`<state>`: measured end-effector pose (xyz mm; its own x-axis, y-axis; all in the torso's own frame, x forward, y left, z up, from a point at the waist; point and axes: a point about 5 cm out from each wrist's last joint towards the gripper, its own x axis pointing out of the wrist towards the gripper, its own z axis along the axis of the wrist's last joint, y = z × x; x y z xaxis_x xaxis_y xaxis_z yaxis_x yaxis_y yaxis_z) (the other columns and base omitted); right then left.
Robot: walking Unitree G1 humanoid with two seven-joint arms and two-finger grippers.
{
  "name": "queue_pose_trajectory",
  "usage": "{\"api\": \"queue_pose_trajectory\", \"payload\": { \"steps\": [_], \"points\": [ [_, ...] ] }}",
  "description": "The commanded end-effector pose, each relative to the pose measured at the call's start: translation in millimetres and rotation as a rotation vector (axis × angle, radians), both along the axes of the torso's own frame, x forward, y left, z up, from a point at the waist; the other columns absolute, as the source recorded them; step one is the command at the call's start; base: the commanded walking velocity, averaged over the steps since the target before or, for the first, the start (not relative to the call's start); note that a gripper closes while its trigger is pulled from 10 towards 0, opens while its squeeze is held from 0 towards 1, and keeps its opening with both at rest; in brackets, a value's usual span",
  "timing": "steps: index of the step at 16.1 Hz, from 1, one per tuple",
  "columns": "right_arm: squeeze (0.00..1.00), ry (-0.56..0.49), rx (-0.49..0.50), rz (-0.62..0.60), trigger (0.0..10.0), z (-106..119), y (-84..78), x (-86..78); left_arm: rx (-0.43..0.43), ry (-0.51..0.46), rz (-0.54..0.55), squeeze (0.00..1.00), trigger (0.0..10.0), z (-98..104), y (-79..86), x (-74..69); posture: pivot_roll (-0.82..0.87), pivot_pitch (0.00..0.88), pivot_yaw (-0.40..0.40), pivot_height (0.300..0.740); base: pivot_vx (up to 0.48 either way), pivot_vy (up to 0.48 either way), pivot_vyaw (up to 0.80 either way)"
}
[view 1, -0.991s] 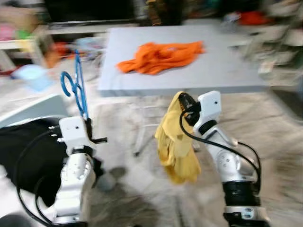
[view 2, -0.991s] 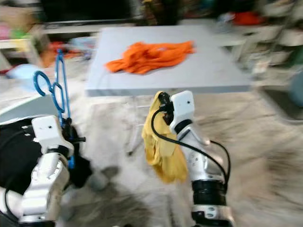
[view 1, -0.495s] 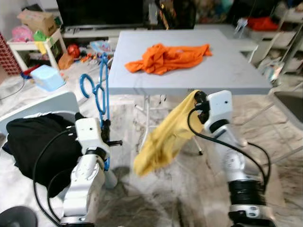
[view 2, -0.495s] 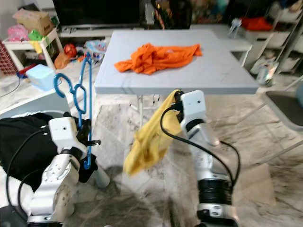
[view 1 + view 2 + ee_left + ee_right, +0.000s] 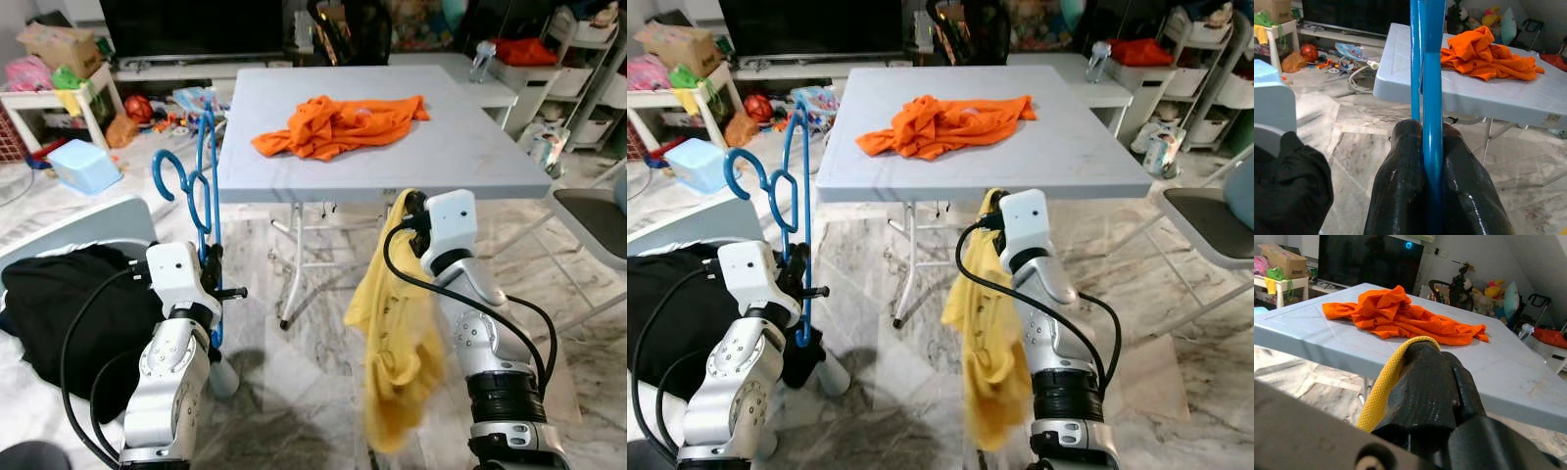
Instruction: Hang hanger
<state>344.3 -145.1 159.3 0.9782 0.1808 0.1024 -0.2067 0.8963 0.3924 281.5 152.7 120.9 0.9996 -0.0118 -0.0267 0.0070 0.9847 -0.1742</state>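
Observation:
My left gripper (image 5: 212, 262) is shut on a blue plastic hanger (image 5: 192, 186), which stands upright with its hook to the left; in the left wrist view the hanger's bar (image 5: 1431, 98) runs between the black fingers (image 5: 1400, 176). My right gripper (image 5: 409, 209) is shut on a yellow garment (image 5: 397, 338) that hangs straight down toward the floor, just in front of the table's near edge. The right wrist view shows a yellow fold (image 5: 1382, 382) over the closed fingers (image 5: 1435, 387). An orange garment (image 5: 333, 121) lies crumpled on the grey table (image 5: 470, 147).
A black cloth (image 5: 69, 313) lies heaped on a white surface at my left. A grey chair (image 5: 593, 211) stands at the right. A blue box (image 5: 82, 164), toys and a white side table (image 5: 49, 98) crowd the far left; shelves (image 5: 588, 69) stand at the far right. The floor is marble.
The yellow garment, swung out to the left half a second ago, now hangs straight down from my right gripper. The camera has steadied and shifted slightly; both grippers keep their hold.

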Motion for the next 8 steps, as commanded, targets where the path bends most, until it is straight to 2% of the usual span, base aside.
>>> {"api": "queue_pose_trajectory", "payload": {
  "steps": [1, 8],
  "points": [
    [0.0, -0.055, 0.002, -0.012, 10.0, 14.7, 0.5, 4.5, -0.001, -0.025, -0.017, 0.0, 10.0, 5.4, -1.7, 0.7, -0.05, 0.0, -0.01, 0.74, 0.416, 0.0, 0.0],
    [0.0, -0.048, 0.01, -0.063, 10.0, 13.6, -3.7, 6.2, -0.007, -0.022, -0.027, 0.0, 10.0, 5.1, -2.5, 2.1, -0.05, 0.0, -0.008, 0.74, 0.426, 0.0, 0.0]
  ]
}}
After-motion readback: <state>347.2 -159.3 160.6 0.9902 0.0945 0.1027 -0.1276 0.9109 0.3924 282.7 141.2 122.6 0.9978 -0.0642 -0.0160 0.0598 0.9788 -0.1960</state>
